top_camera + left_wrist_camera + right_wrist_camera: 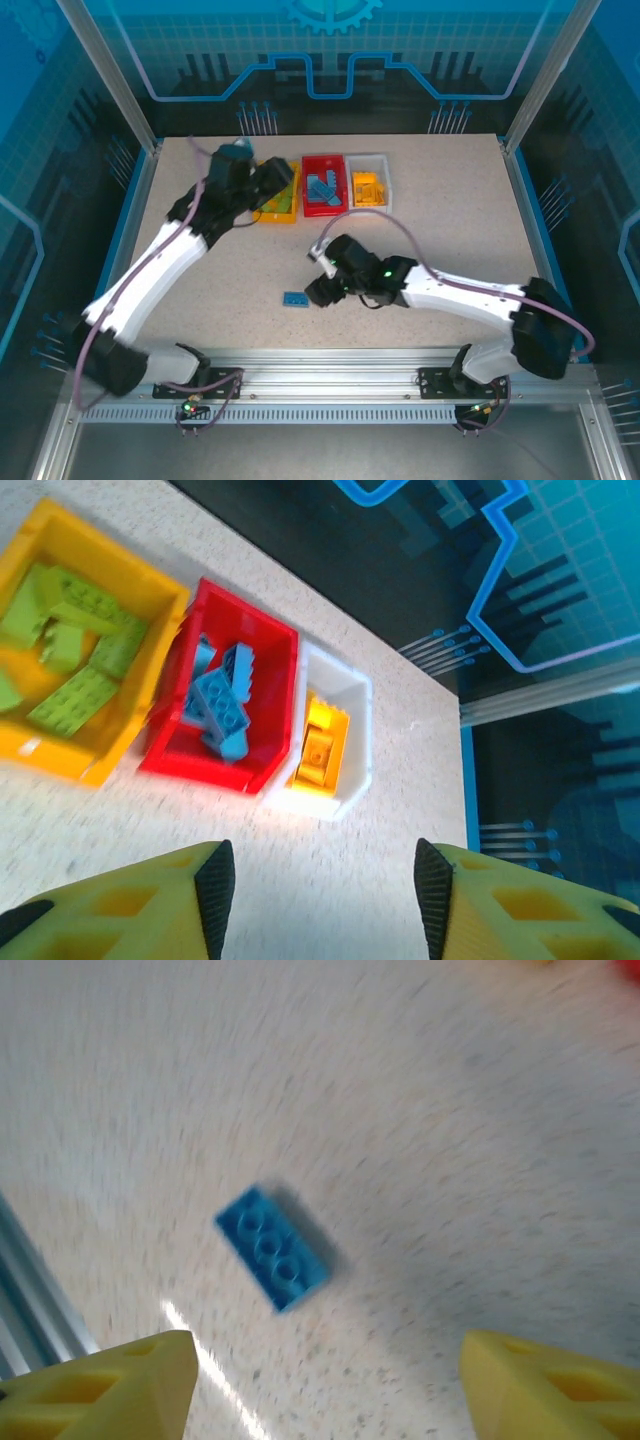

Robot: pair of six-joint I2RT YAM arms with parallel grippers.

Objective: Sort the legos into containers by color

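A lone blue lego point(272, 1248) lies flat on the table point(450, 240), well to the near side of the red bin point(324, 183), with the right fingers point(110, 1385) spread empty above it. The left fingers point(150, 910), likewise spread and empty, hang just left of that bin. Light, rigid and slick, the lego likely wants pinching across its long sides.

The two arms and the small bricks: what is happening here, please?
Two robot arms are sorting bricks into bins by color. The green bricks lie in the yellow bin, the blue bricks in the red bin, and the orange bricks in the white bin. One loose blue brick lies on the table. The right gripper hangs open close to it, holding nothing. The left gripper is open and empty, near the bins.
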